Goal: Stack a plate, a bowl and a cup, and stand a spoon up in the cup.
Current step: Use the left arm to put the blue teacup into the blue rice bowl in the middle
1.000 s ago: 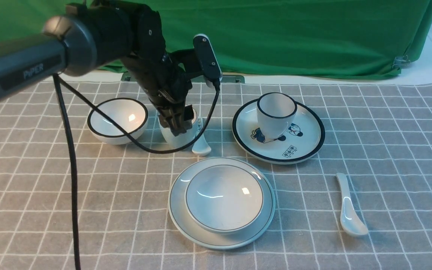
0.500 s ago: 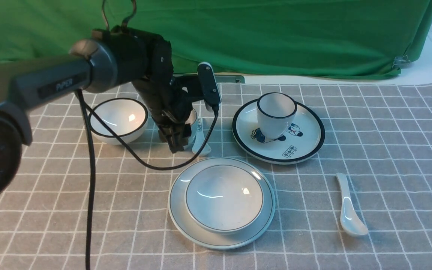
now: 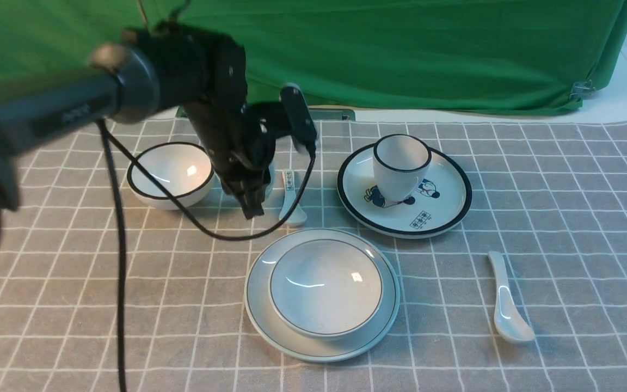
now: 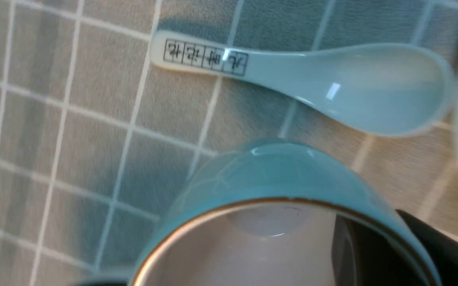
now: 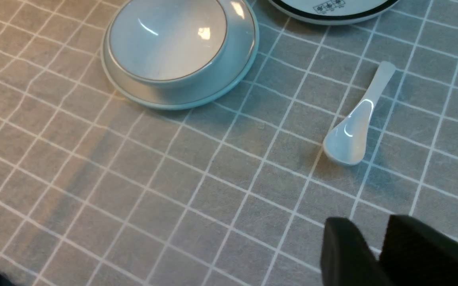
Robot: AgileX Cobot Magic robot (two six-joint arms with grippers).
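beside the plate [image 3: 256, 296] the spoon [image 3: 501, 291] lies handle away; left fingers [image 4: 364, 258] grip cup [image 4: 276, 174], right fingers [image 5: 348, 254] parted.

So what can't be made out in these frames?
- The cup: in the front view almost all behind the left gripper; the left wrist view's edge cuts its rim.
- Left fingers: only a dark part at the cup's wall, cut off by that edge.
- Marked spoon: handle marks too small to read in front view.
- Right gripper: outside the front view; wrist view's edge cuts its fingers.
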